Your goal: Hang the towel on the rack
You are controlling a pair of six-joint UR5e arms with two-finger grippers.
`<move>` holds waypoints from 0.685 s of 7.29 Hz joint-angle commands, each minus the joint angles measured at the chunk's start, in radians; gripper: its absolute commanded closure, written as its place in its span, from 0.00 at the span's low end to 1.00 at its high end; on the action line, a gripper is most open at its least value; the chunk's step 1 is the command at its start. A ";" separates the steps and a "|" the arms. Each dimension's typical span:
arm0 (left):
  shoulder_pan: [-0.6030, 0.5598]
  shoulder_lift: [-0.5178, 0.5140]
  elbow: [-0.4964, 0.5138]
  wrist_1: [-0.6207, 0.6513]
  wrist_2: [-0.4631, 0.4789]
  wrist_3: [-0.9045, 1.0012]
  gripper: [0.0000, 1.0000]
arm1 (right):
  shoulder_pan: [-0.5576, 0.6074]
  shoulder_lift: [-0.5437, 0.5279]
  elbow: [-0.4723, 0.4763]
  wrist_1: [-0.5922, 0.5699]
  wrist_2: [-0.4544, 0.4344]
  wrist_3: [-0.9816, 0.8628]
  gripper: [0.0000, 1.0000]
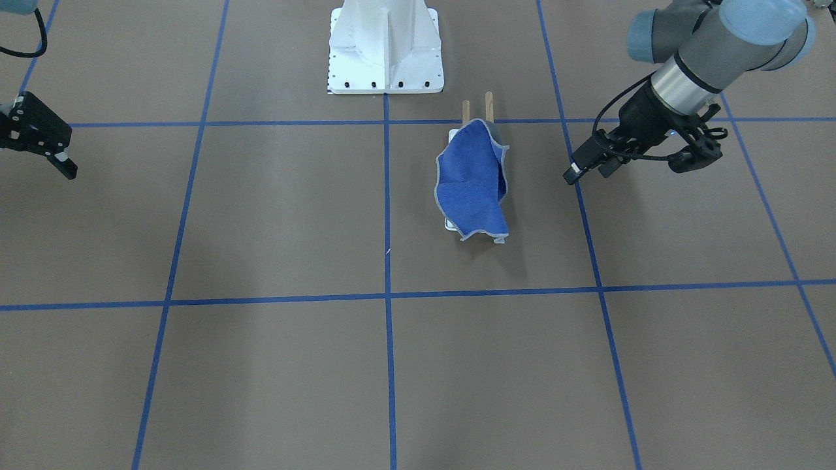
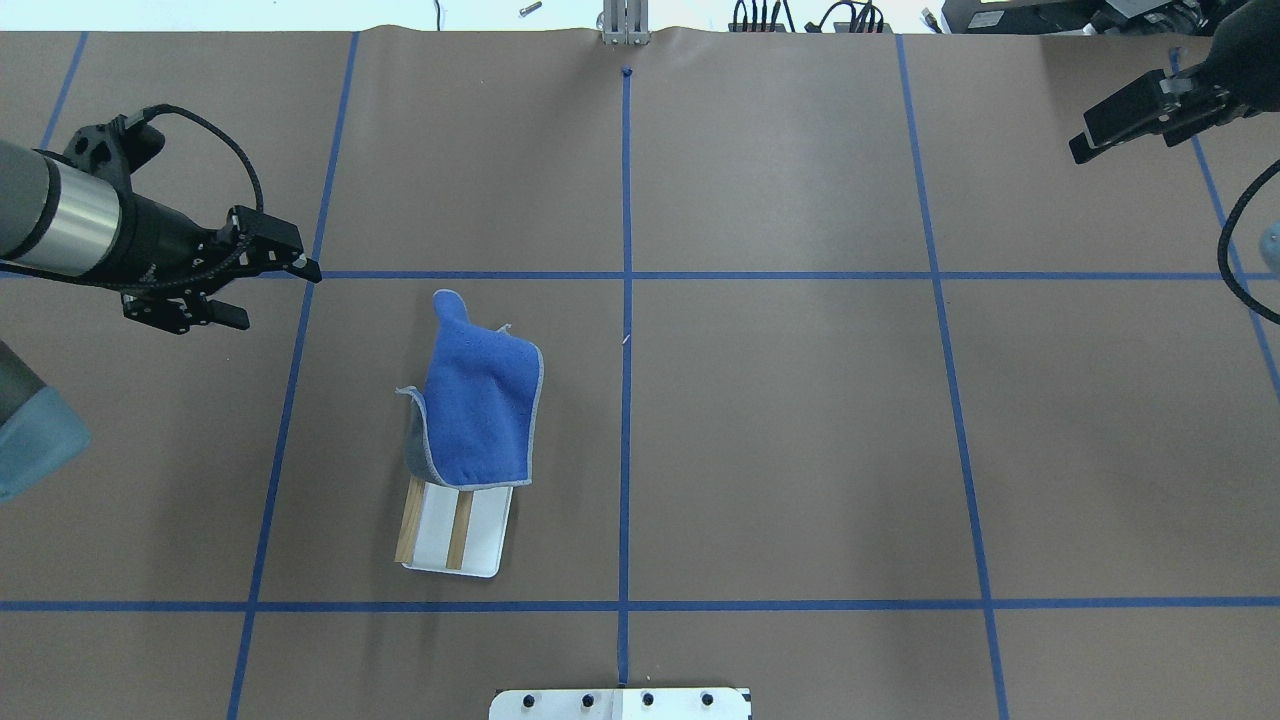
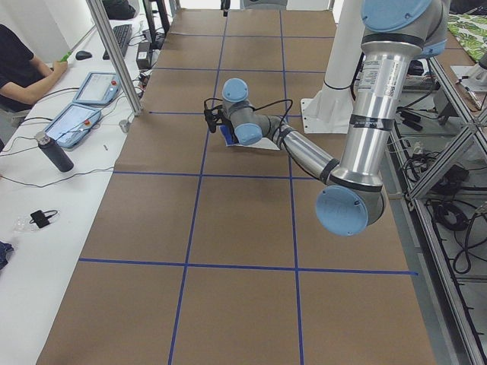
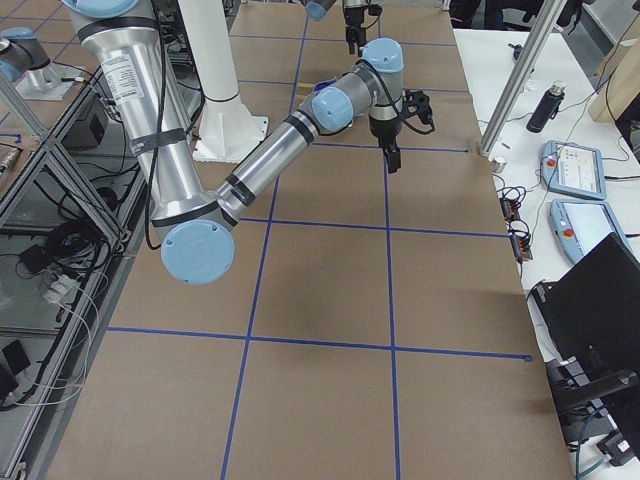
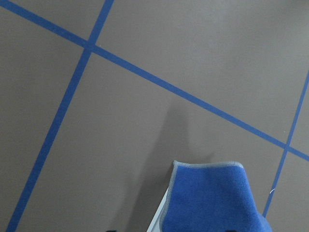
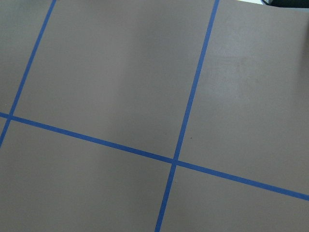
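1. The left gripper (image 2: pixel 277 295) hangs above the brown counter (image 2: pixel 800 420) with its two fingers apart and nothing between them.
2. The towel (image 2: pixel 480 400) is to the right of that gripper and nearer the robot's base, close by but not touching it. It is draped blue side up over the far part of the rack (image 2: pixel 487 535). A strip of its dark grey underside shows along the edge facing the left gripper, and its far end droops past the rack's end.
3. The rack's two wooden rods (image 2: pixel 459 530) and its white base stick out from under the towel on the robot's side. In the left wrist view only the towel's rounded blue end (image 5: pixel 210 200) and a sliver of white base (image 5: pixel 157 223) show at the bottom edge.
4. The white bolted pedestal mount (image 2: pixel 620 704) sits at the counter's near edge, to the right of the rack and well apart from both grippers.
5. The right gripper (image 2: pixel 1085 140) hovers over the far right corner of the counter, far from the towel. Its fingers are wide apart, and its wrist view shows only bare counter and blue tape lines (image 6: pixel 186 113).
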 commanded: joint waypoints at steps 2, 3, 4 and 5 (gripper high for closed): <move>-0.325 0.102 0.017 0.193 -0.134 0.662 0.02 | 0.165 -0.086 -0.183 -0.055 0.042 -0.398 0.00; -0.403 0.153 0.040 0.292 -0.131 0.927 0.02 | 0.199 -0.083 -0.239 -0.137 0.041 -0.449 0.00; -0.495 0.211 0.081 0.329 -0.128 1.121 0.02 | 0.216 -0.088 -0.252 -0.213 0.032 -0.456 0.00; -0.573 0.241 0.130 0.333 -0.128 1.231 0.02 | 0.253 -0.153 -0.255 -0.225 0.041 -0.475 0.00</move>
